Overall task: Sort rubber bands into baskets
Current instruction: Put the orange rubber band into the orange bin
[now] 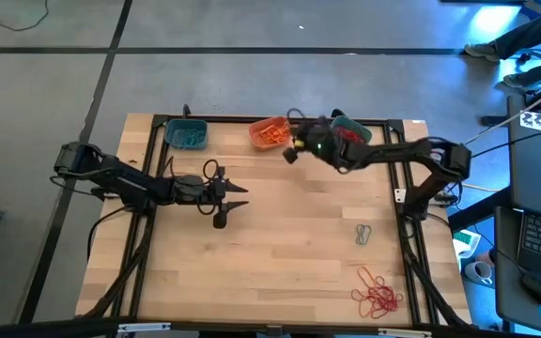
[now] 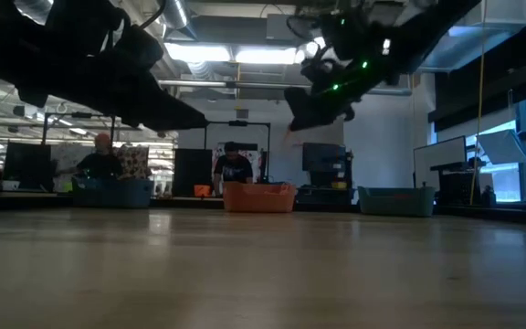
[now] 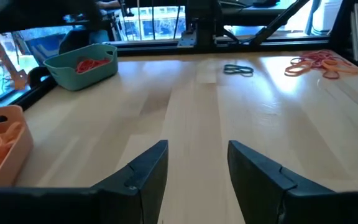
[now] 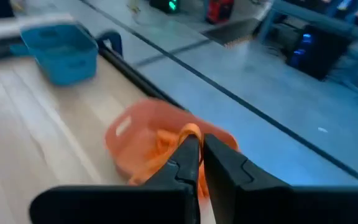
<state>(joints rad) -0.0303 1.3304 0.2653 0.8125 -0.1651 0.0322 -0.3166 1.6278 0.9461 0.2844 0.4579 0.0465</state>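
My right gripper (image 1: 294,150) is over the near right side of the orange basket (image 1: 269,131) at the table's far edge. It is shut on an orange rubber band (image 4: 190,130). The basket (image 4: 143,134) holds more orange bands. A teal basket (image 1: 188,134) stands to the left of the orange one. Another teal basket (image 3: 82,62), with red bands in it, stands to the right, partly under my right arm. My left gripper (image 1: 236,193) is open and empty over the table's middle left. Grey-teal bands (image 1: 363,234) and a red and orange pile (image 1: 377,293) lie on the table at the right. My right gripper pinches the orange band between its two fingertips; a loop of the band (image 4: 191,129) shows just past the tips. The fingers slant down toward the orange basket from its near right side. The rest of the band is hidden behind the fingers.
Black frame rails (image 1: 158,160) run along the table's left, right and far sides. There is bare wood (image 1: 280,244) between my left gripper and the loose bands. People and benches show in the room beyond the table (image 2: 233,169).
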